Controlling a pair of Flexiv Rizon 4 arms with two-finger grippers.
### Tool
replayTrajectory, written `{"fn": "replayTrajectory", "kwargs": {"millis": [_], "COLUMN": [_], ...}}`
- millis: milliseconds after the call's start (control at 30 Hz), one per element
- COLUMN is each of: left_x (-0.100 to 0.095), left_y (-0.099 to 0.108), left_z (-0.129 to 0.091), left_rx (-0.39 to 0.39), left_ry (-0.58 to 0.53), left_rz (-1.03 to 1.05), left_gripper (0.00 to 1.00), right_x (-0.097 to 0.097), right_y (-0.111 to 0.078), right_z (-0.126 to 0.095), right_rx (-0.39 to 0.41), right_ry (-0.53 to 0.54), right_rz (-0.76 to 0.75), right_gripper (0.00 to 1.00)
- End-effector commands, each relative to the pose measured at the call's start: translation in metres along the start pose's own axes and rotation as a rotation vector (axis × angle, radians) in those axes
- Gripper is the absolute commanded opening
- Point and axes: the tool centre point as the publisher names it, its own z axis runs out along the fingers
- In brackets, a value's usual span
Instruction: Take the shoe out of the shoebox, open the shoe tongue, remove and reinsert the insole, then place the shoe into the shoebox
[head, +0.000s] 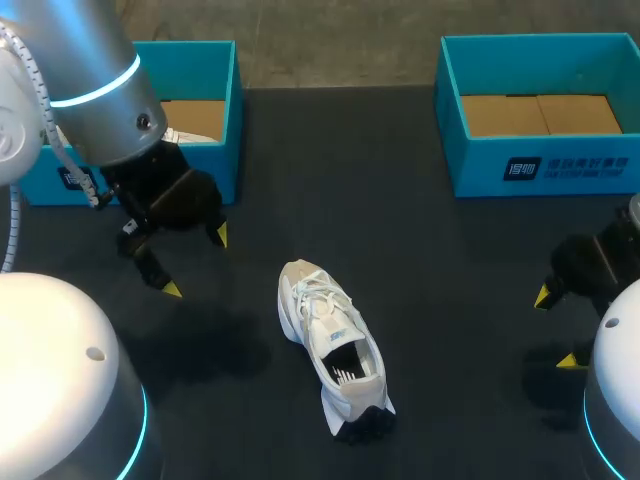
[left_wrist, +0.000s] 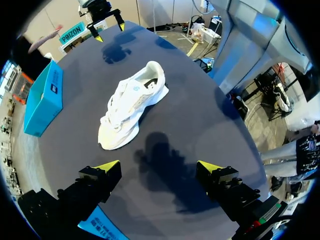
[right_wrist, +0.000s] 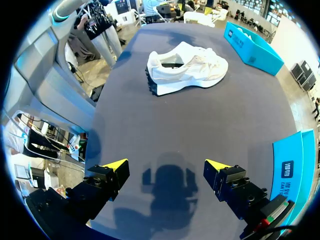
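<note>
A white sneaker (head: 333, 342) lies upright on the dark table, toe toward the far side, heel toward the front edge. Its tongue is pulled up and the opening shows. A blue shoebox (head: 200, 110) stands at the far left, another blue shoebox (head: 540, 110) at the far right. My left gripper (head: 195, 262) hangs open above the table, left of the shoe, with nothing between its fingers. My right gripper (head: 557, 328) stands open at the right edge, well clear of the shoe. From the wrists the sneaker (left_wrist: 131, 102) (right_wrist: 186, 67) lies ahead of each open gripper (left_wrist: 157, 170) (right_wrist: 166, 167).
The left shoebox (left_wrist: 44, 97) holds something white at its inner edge, partly hidden by my left arm. The right shoebox shows a brown cardboard floor. Bare dark tabletop (head: 440, 260) surrounds the shoe.
</note>
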Motion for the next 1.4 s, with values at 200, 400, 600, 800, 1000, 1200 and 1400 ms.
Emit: {"fn": "replayTrajectory", "kwargs": {"millis": [200, 400, 600, 800, 1000, 1200, 1400], "left_x": [0.008, 0.008, 0.008, 0.009, 0.012, 0.014, 0.016], "left_y": [0.003, 0.003, 0.004, 0.010, 0.020, 0.027, 0.036], "left_z": [0.001, 0.002, 0.001, 0.000, 0.000, -0.003, -0.004], "left_rx": [0.006, 0.006, 0.006, 0.008, 0.014, 0.016, 0.022], "left_ry": [-0.013, -0.009, -0.010, -0.011, -0.007, -0.010, -0.012], "left_rz": [0.017, 0.011, 0.004, 0.007, 0.000, -0.008, -0.008], "left_gripper": [1.00, 1.00, 1.00, 1.00, 1.00, 1.00, 1.00], "right_x": [0.002, 0.002, 0.002, 0.002, 0.002, 0.002, 0.002], "right_y": [0.000, 0.000, 0.000, 0.000, 0.000, 0.000, 0.000], "right_z": [0.001, 0.001, 0.001, 0.001, 0.001, 0.001, 0.001], "right_rx": [0.003, 0.003, 0.003, 0.003, 0.003, 0.003, 0.003], "right_ry": [-0.003, -0.003, -0.003, -0.003, -0.003, -0.003, -0.003], "right_rz": [0.000, 0.000, 0.000, 0.000, 0.000, 0.000, 0.000], "right_gripper": [1.00, 1.00, 1.00, 1.00, 1.00, 1.00, 1.00]}}
